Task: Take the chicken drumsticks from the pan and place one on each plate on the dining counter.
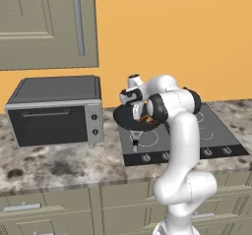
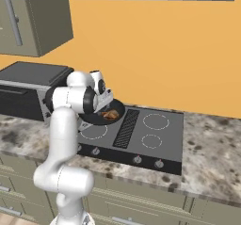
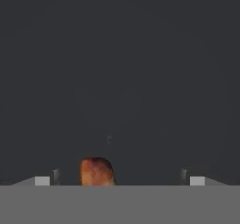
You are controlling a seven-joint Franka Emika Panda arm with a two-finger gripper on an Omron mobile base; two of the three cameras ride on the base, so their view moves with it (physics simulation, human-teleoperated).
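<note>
Drumsticks point(image 2: 111, 114) lie glossy and orange-brown inside the black pan point(image 2: 96, 119), which sits on the stove's point(image 2: 150, 137) rear left burner. Directly over them, deep in the pan, hangs the tool point(image 3: 119, 178), its fingertips point(image 3: 191, 180) spread wide with one drumstick end point(image 3: 96, 171) between them, nearer the left tip. A toaster oven point(image 1: 56, 109) stands on the granite tabletop point(image 1: 59, 162) left of the stove.

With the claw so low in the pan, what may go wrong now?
1. The drumstick sits off-centre between the open fingers, nearer one; closing may push it aside instead of gripping.
2. The claw is close to the pan floor; going lower may press on the pan and shift it on the stove.
</note>
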